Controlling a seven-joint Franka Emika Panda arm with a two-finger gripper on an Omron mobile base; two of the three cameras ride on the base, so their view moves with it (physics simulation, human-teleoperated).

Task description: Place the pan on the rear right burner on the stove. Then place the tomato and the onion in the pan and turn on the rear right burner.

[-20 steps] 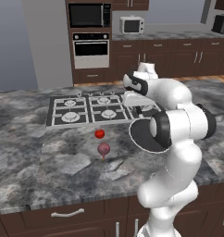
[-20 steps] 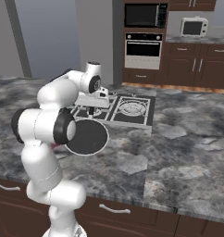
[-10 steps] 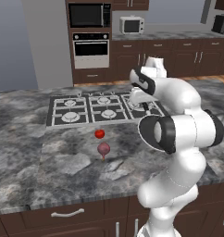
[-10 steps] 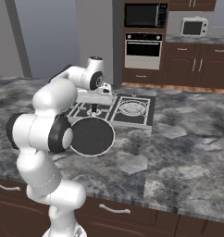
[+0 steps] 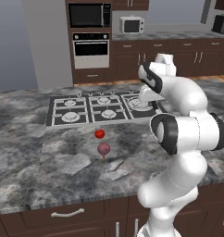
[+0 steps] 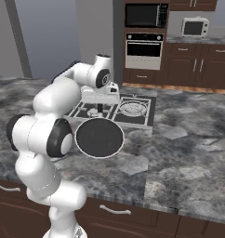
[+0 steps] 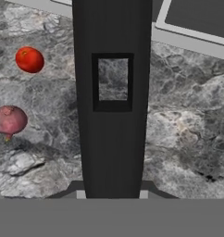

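My gripper (image 6: 101,104) is shut on the black handle (image 7: 112,139) of the pan (image 6: 99,137). The pan is a dark round disc with a thin grey rim, held above the counter just in front of the stove (image 6: 147,108). In the hand view the handle runs up the middle, its hanging hole showing counter beneath. The bright red tomato (image 5: 99,134) and the maroon-pink onion (image 5: 103,148) lie close together on the counter before the stove (image 5: 56,111). They also appear left of the handle: tomato (image 7: 29,59), onion (image 7: 9,119). I cannot tell which small burner is the rear right burner.
The stove's large multi-ring burner (image 5: 139,102) lies at its right end, with small burners to its left. Grey marble counter (image 5: 49,162) stretches on all sides. Wall ovens (image 5: 90,46) and cabinets stand across the aisle behind.
The arm's elbow has swung to the right. The pan has shifted a little right with the gripper still shut on its handle. Tomato and onion have not moved.
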